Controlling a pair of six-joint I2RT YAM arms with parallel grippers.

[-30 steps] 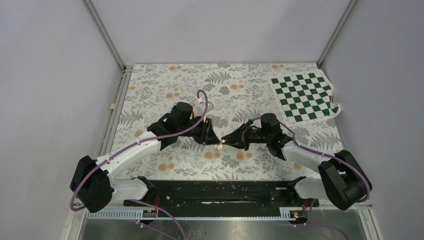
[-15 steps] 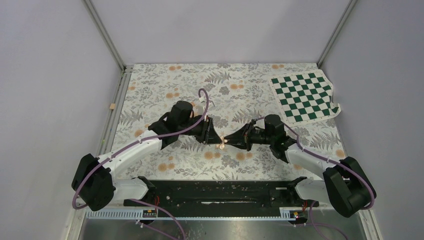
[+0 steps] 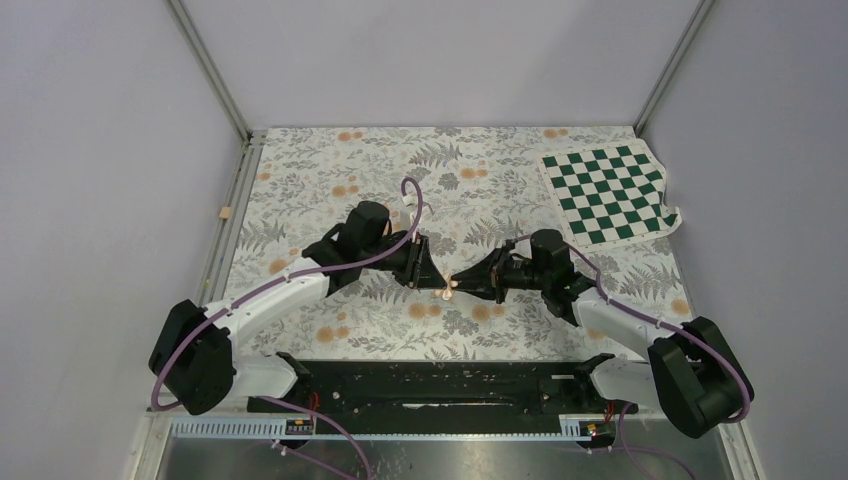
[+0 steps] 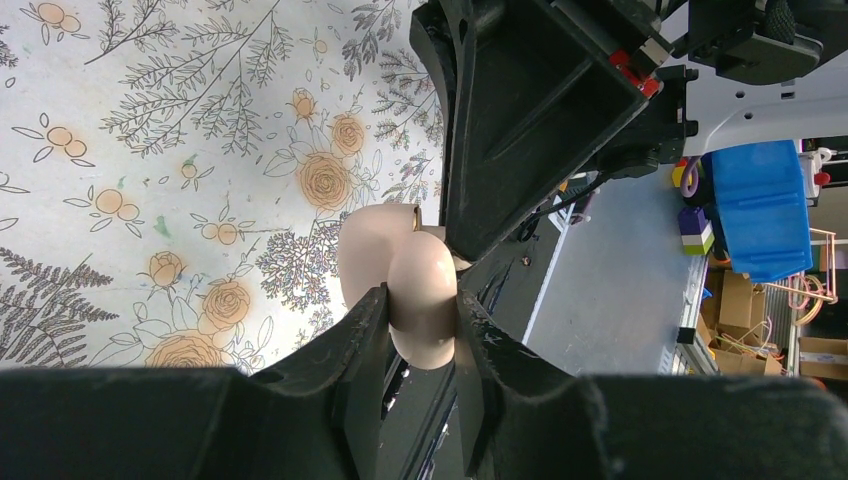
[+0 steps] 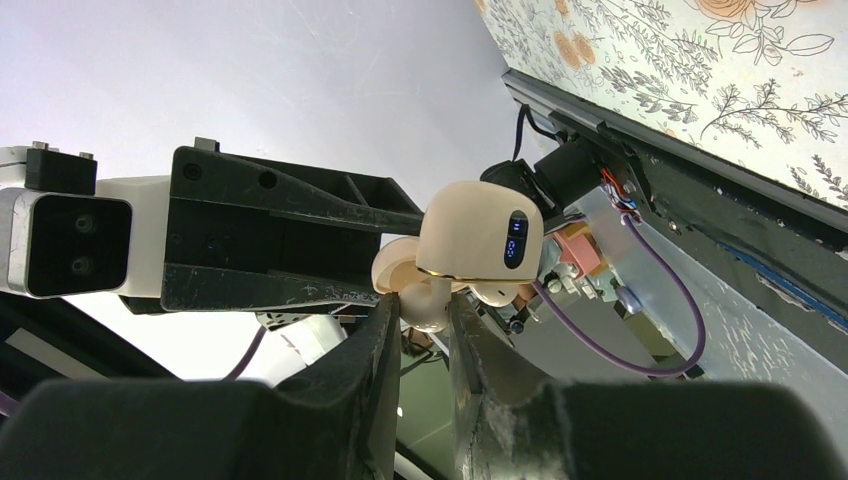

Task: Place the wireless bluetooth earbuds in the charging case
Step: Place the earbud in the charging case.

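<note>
Overhead view, starting from the lower left: the left arm [image 3: 270,295] reaches up across the floral tablecloth [image 3: 330,170] to the centre of the frame. There the left gripper [image 3: 436,281] has its fingers clamped tight on the charging case [image 4: 420,310], held up off the cloth. On the left wrist camera, the peach shell bulges out between the two black fingers [image 4: 368,330], with a second rounded half just above and left of it.

Dead centre now, and the two tools meet nose to nose. On the right wrist camera, the case fills the middle of the frame with a small dark oval marking on its face. Just beneath its gilt rim sits an earbud [image 5: 425,305], pinched between the closed fingers of the right gripper [image 3: 458,283]. It sits right up against the case, though I can't tell whether it is seated.

Further right, the right arm [image 3: 620,320] trails off to the lower right corner. A green-and-white checkered cloth [image 3: 610,190] lies at the upper right.
</note>
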